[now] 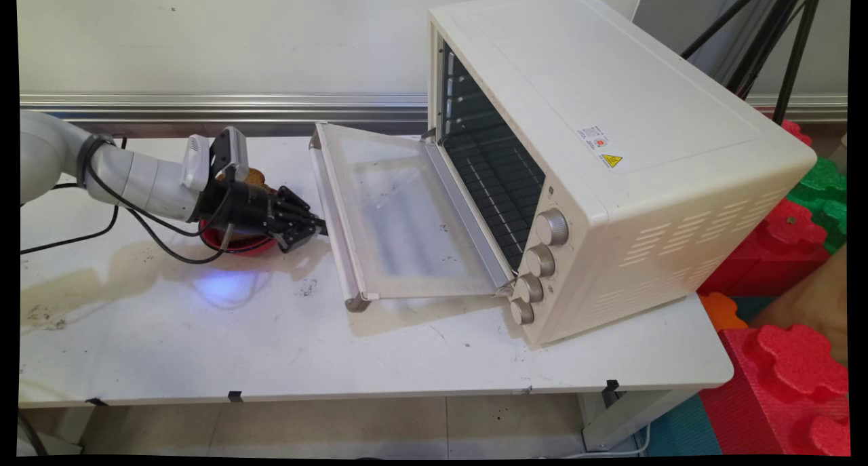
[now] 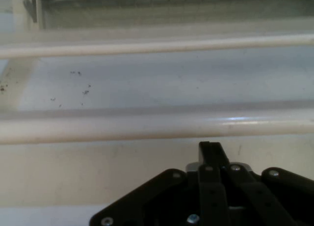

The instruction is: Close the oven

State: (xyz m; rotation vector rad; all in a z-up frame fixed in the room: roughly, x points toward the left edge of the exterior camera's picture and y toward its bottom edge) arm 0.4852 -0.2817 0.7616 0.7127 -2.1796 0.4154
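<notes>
White table [image 1: 271, 357] under you, stained near the left, with a cream toaster oven [image 1: 610, 147] standing at the right and its glass door [image 1: 400, 215] dropped flat toward the arm. Your gripper [image 1: 313, 226] lies low and slants downward, pointing at the door's handle bar [image 1: 336, 222], which runs across your line of approach, from the wall side to the near side. The tips sit just at that bar, about at its middle. In the hand view the two fingers [image 2: 211, 152] stand pressed together, nothing between them, with the handle crossing just ahead. Behind your wrist sits a red bowl [image 1: 237, 243] with something brown [image 1: 255, 177] in it.
</notes>
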